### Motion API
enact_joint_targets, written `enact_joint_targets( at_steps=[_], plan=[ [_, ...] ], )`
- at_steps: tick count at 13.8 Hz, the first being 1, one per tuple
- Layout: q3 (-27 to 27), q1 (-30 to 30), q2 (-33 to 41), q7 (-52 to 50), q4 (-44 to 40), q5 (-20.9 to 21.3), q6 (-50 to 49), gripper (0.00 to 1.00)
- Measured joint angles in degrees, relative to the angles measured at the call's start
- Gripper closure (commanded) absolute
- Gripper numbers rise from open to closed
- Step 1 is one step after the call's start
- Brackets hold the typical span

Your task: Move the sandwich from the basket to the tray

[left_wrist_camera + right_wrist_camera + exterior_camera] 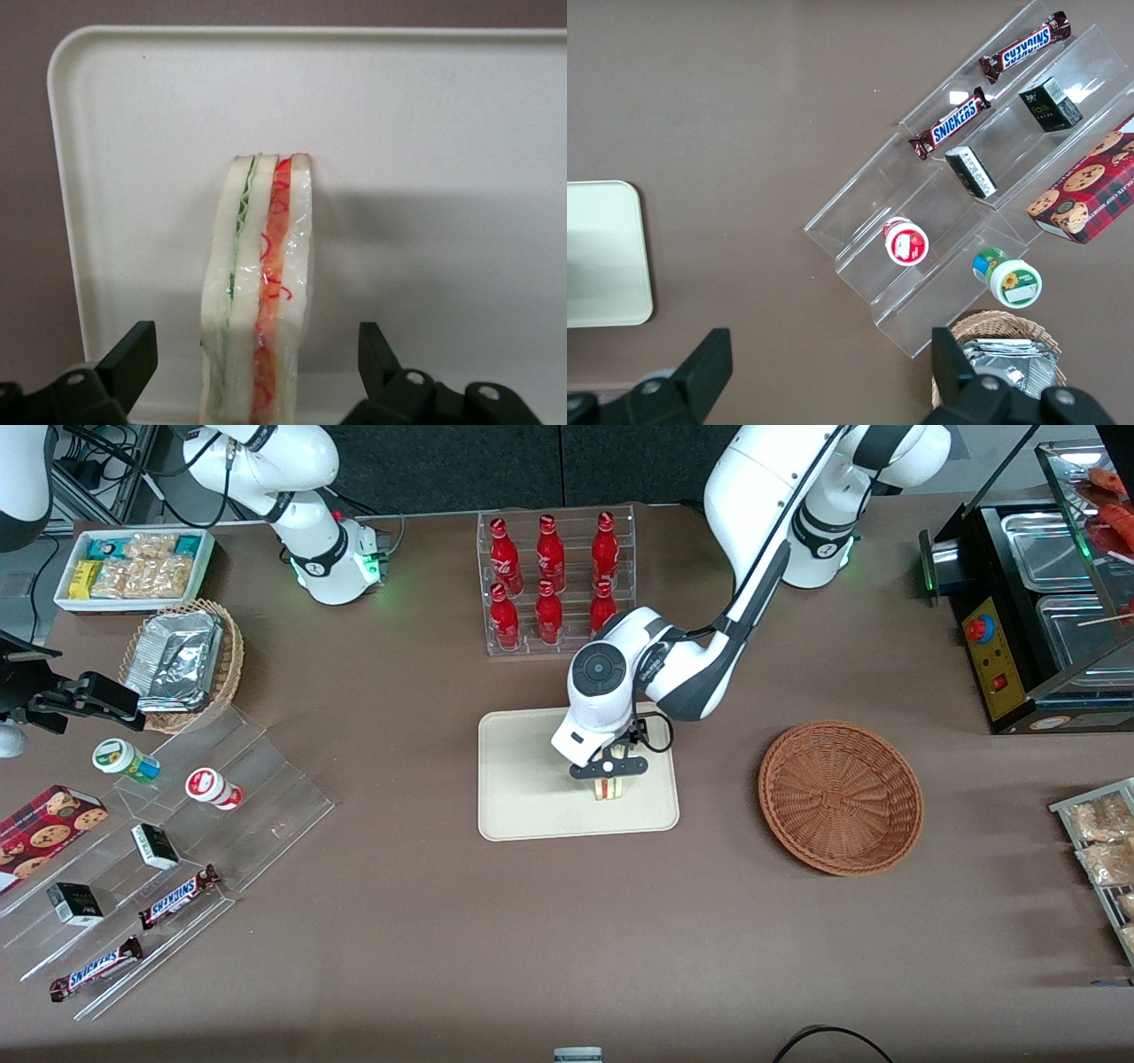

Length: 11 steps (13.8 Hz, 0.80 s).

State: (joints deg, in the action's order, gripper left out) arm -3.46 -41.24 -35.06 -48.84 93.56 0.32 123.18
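The sandwich (607,789) stands on edge on the cream-white tray (532,797), near the tray's middle, slightly toward the basket; its cream bread with a green and a red filling stripe (266,248) rests on the tray (425,133). My gripper (609,773) hangs right over it, open. In the left wrist view the gripper (257,347) straddles the sandwich, with a gap between each black finger (133,354) and the bread. The reddish-brown wicker basket (840,797) sits empty beside the tray, toward the working arm's end of the table.
A rack of red bottles (554,580) stands farther from the front camera than the tray. Clear stepped shelves with snacks (177,841), a tan basket of foil trays (182,660) and a white snack bin (133,567) lie toward the parked arm's end. A black food warmer (1036,620) stands at the working arm's end.
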Motion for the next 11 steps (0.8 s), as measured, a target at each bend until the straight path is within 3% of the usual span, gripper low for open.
enact_joint_targets(
  at_steps=[4, 11],
  plan=[
    [0.3, 0.7, 1.0, 2.1, -6.8, 0.0, -11.2, 0.00],
    [0.8, 10.5, 11.0, 23.5, -8.3, 0.0, -25.4, 0.00]
  ],
)
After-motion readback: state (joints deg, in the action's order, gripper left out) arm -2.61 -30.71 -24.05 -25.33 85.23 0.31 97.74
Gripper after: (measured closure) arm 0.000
